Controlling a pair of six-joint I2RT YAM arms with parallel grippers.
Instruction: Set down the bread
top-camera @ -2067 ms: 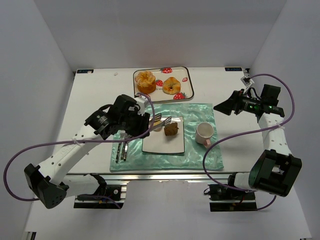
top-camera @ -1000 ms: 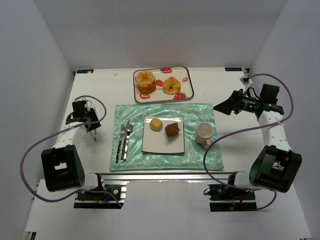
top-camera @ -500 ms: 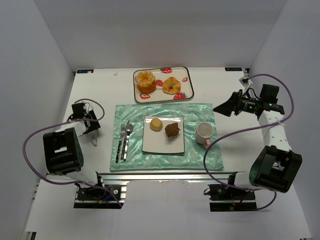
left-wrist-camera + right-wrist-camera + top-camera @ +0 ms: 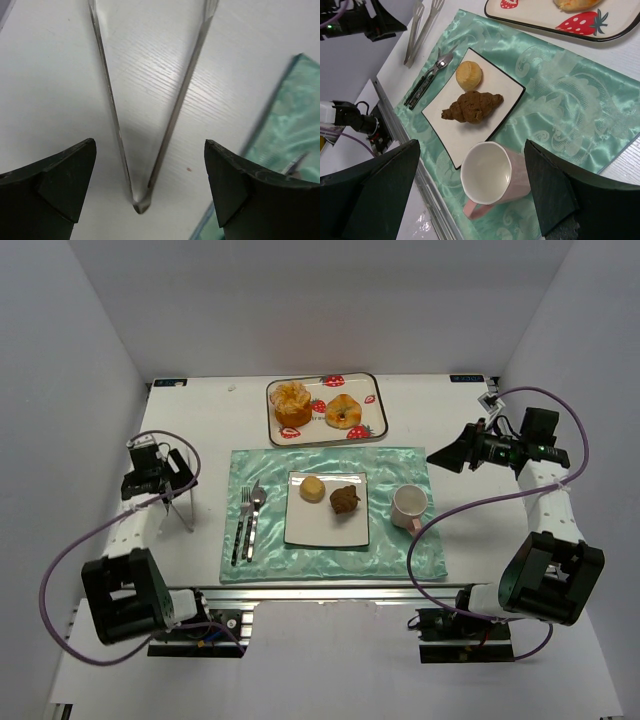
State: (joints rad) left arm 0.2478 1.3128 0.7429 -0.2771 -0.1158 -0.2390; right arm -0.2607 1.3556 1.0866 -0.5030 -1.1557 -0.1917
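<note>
The bread, a round pale bun (image 4: 313, 488), lies on the white square plate (image 4: 325, 530) beside a brown croissant (image 4: 344, 500); the right wrist view shows the bun (image 4: 469, 75) and croissant (image 4: 472, 106) too. My left gripper (image 4: 158, 483) is at the table's left, open above metal tongs (image 4: 182, 512). In the left wrist view the tongs (image 4: 165, 125) lie flat on the table, and the left gripper (image 4: 150, 185) has its fingers wide on either side, touching nothing. My right gripper (image 4: 450, 453) hangs open and empty at the right.
A pink mug (image 4: 410, 506) stands right of the plate on the teal mat (image 4: 400, 465). A fork and knife (image 4: 245, 525) lie left of the plate. A strawberry tray (image 4: 372, 385) with two pastries sits at the back.
The left arm has pulled back from the plate to the table's left, leaving the bun on the plate. Its jaws have opened and the tongs now lie free on the table.
</note>
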